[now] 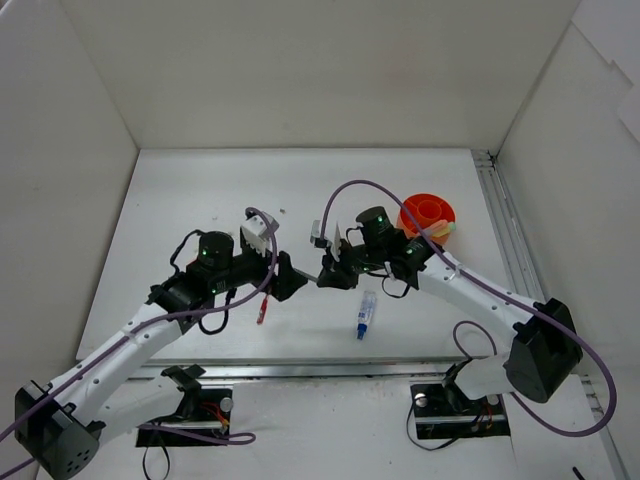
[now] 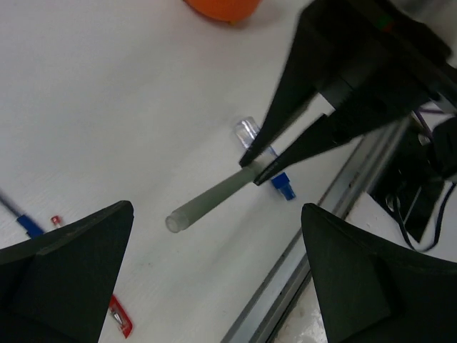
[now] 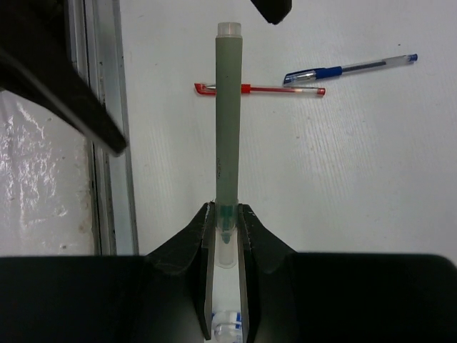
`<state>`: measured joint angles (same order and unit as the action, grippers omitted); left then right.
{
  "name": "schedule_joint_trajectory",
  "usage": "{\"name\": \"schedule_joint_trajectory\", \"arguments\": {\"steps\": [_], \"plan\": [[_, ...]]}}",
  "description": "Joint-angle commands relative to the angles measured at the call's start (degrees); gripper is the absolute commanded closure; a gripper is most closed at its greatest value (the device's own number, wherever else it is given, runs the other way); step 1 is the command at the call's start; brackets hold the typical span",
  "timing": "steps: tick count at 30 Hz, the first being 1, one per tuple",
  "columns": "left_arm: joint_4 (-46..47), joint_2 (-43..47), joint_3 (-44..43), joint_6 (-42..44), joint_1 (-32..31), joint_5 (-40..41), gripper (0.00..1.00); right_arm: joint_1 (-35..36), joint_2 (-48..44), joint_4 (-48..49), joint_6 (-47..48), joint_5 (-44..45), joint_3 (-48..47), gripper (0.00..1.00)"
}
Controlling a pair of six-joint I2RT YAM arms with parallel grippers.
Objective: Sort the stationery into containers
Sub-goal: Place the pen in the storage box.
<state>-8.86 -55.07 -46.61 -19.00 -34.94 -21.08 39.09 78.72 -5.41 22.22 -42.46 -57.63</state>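
My right gripper is shut on the clear-capped end of a grey marker, held level above the table. The marker's free end points between the wide-open fingers of my left gripper, touching neither. From above, the two grippers meet tip to tip at mid-table. The orange cup stands behind the right arm. A blue-capped clear pen lies below the right gripper, a red pen under the left arm, and a blue pen beside the red one.
A metal rail runs along the table's near edge, close below both grippers. White walls enclose the table on the left, back and right. A purple cable loops over the right arm.
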Motion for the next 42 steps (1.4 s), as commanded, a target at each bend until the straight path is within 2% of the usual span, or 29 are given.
{"name": "schedule_joint_trajectory", "arguments": {"steps": [1,3,6,11,12,13,16,25,32,34,38,41,42], "plan": [[10.5,2.5,2.1,11.9,-0.3,-18.9,0.0,0.4,-1.8,-5.4,6.2,-2.7,-3.0,1.0],[11.1,4.0,4.2,14.5,-0.3,-22.9,0.0,0.3,-1.2,-9.3,8.9,-2.4,-4.4,1.0],[10.6,5.5,5.3,15.3,-1.0,-18.8,0.0,0.3,0.6,-17.0,13.2,-2.3,-8.2,1.0],[6.9,-0.4,2.9,17.2,-2.2,-17.5,0.01,0.3,4.4,-30.3,22.9,-5.2,-16.6,1.0],[6.8,-1.4,2.6,17.3,-2.8,-17.9,0.01,0.5,5.4,-33.0,27.6,-5.3,-18.1,1.0],[6.5,-3.3,2.1,17.4,-2.9,-17.8,0.02,0.7,6.3,-38.6,28.8,-5.2,-21.3,1.0],[6.0,-5.7,0.4,17.8,-3.4,-18.0,0.09,1.6,10.3,-45.9,32.0,-3.3,-25.7,1.0],[7.3,-3.2,1.5,17.3,-3.9,-17.3,0.2,1.9,13.2,-48.7,33.9,-1.3,-27.5,1.0],[8.4,-4.9,1.0,15.4,-4.4,-17.8,0.4,2.7,13.1,-48.9,35.9,-5.3,-28.2,1.0],[11.6,-4.2,1.8,13.9,-4.4,-18.2,0.5,2.7,13.1,-48.8,36.8,-6.9,-27.7,1.0],[16.5,-1.7,3.6,11.7,-4.4,-20.4,0.59,2.6,13.6,-48.6,37.1,-8.6,-27.5,1.0],[16.4,-0.1,4.2,11.1,-4.4,-19.8,0.77,2.7,13.3,-48.0,37.1,-10.3,-27.6,1.0],[16.4,0.4,4.5,11.0,-4.4,-19.5,0.9,2.7,12.7,-47.5,37.2,-10.6,-27.6,1.0]]}}
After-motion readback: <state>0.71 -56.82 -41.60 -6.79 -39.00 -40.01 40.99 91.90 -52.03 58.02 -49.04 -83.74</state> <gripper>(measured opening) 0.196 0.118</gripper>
